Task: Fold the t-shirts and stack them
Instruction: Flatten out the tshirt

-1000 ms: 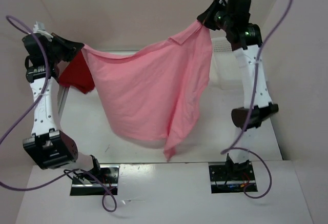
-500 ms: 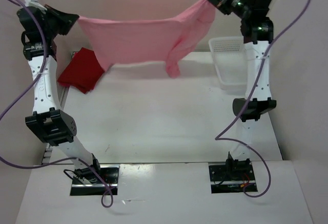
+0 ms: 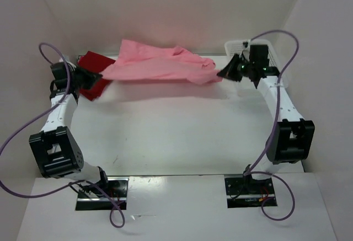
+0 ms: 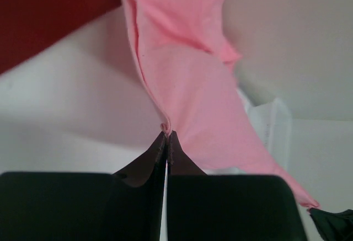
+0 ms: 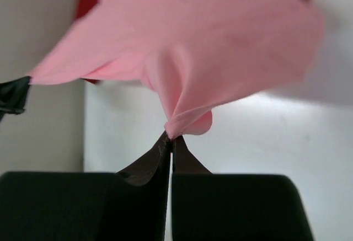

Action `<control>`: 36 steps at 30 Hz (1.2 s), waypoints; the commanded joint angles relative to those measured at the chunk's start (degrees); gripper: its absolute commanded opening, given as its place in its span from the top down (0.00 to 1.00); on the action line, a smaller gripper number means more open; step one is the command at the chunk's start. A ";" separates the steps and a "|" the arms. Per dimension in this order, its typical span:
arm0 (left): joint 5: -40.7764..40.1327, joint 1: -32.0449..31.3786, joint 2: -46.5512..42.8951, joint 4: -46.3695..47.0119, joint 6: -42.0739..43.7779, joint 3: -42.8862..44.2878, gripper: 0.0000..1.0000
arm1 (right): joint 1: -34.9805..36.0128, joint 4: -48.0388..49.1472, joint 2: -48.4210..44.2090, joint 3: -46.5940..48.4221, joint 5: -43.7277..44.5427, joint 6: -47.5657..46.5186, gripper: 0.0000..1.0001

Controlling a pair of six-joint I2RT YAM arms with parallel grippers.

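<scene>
Light pink cloth — the light pink t-shirt (image 3: 160, 67) — is stretched in a low band across the far part of the bench (image 3: 176, 136) and is held at 2 points. Its left end is pinched by the left gripper (image 3: 98, 76), whose jaws are closed tight on a small fold of the fabric. In the left wrist view the 2 dark fingertips (image 4: 160, 150) are seen pressed together, with the cloth rising out from between them. The right end is pinched in the same way by the right gripper (image 3: 222, 74), its jaws closed on a bunched corner of the shirt. Between the 2 grippers the shirt is wrinkled and gathered, and a shadow is cast beneath it on the white surface — whether its middle touches the bench cannot be told. The dark red t-shirt (image 3: 91, 64) is seen lying at the far left corner of the bench, just behind the left gripper and partly hidden by the pink cloth's left end. A white mesh basket (image 3: 245, 45) is set at the far right corner, just behind the right gripper.
</scene>
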 commanded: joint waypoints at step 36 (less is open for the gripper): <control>-8.34 0.90 -9.53 -12.31 5.65 -24.41 1.00 | 1.80 -4.69 -15.40 -35.17 12.28 7.11 1.00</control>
